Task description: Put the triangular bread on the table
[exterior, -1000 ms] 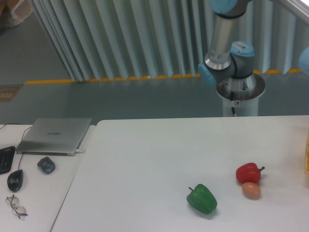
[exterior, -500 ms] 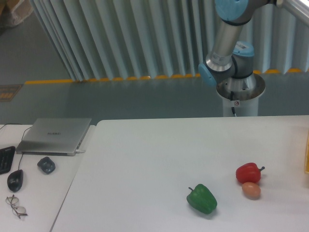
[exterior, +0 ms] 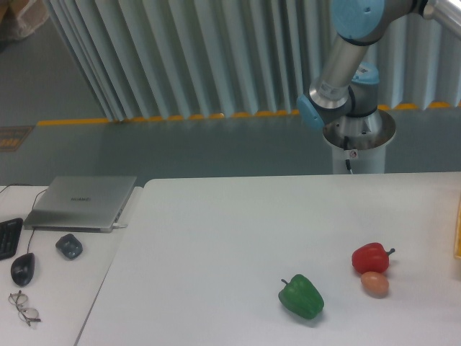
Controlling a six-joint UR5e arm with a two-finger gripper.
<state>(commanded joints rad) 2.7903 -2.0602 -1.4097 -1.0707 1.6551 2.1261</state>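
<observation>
In the fixed camera's view, the large white smooth worktop carried a glossy green bell pepper near its front edge and, well to the right of it, a shiny red pepper with a dark stem touching a small round orange-brown ball that sat just in front of it. The grey and light-blue robot arm rose from its silver pedestal behind the far edge of the worktop; compared with a second before, its upper link had tilted further to the right and its blue elbow cap had moved toward the top right corner, while the peppers and the ball lay where they had been. The pincer was outside the frame, so whether it was clenched or released could not be told, and the triangular bread did not show either. On the adjoining pale desk to the left lay a closed grey laptop, a black mouse, a small dark grey object and a pair of thin-framed glasses.
</observation>
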